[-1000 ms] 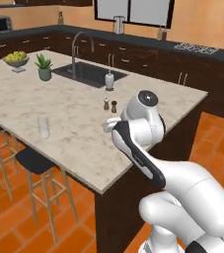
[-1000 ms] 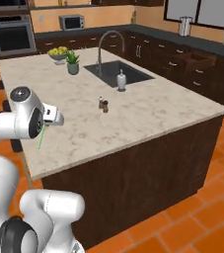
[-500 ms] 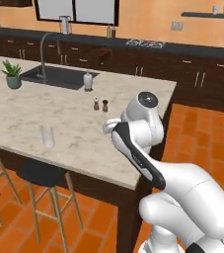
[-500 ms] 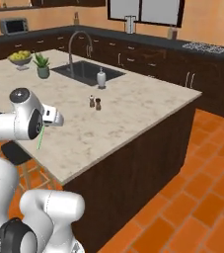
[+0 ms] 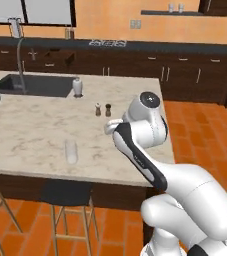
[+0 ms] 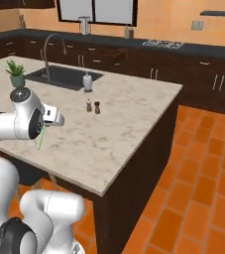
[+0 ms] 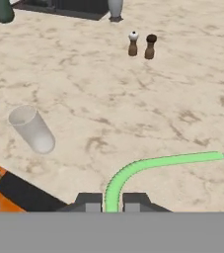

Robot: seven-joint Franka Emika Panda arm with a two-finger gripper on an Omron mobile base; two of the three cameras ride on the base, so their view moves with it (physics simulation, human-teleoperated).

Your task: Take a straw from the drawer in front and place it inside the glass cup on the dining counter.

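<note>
While I watch through the hand view, my gripper (image 7: pixel 112 203) is clenched on the light-green straw (image 7: pixel 148 168), whose stem rises between the two dark finger tips (image 7: pixel 89 202) and then bends away to the right over the stone; in the right base view I see the same straw (image 6: pixel 41 138) hanging down from the gripper (image 6: pixel 47 125) at the near edge of the dining counter (image 6: pixel 129 124). I find the glass cup (image 7: pixel 32 129) to the left of the straw in the hand view, well apart from it, its open mouth turned toward the camera; in the left base view the glass cup (image 5: pixel 71 151) stands upright on the dining counter (image 5: pixel 30 135) near its front edge, to the left of the arm. Farther back on the beige marbled top stand the salt and pepper shakers (image 7: pixel 142 45) side by side, and behind them the white soap dispenser (image 5: pixel 77 87) sits just beside the dark sink (image 5: pixel 35 85) with its curved tap (image 6: pixel 52 49). I also see a small potted plant (image 6: pixel 17 74) left of the sink and a dark stool (image 5: pixel 67 192) under the counter's front edge
</note>
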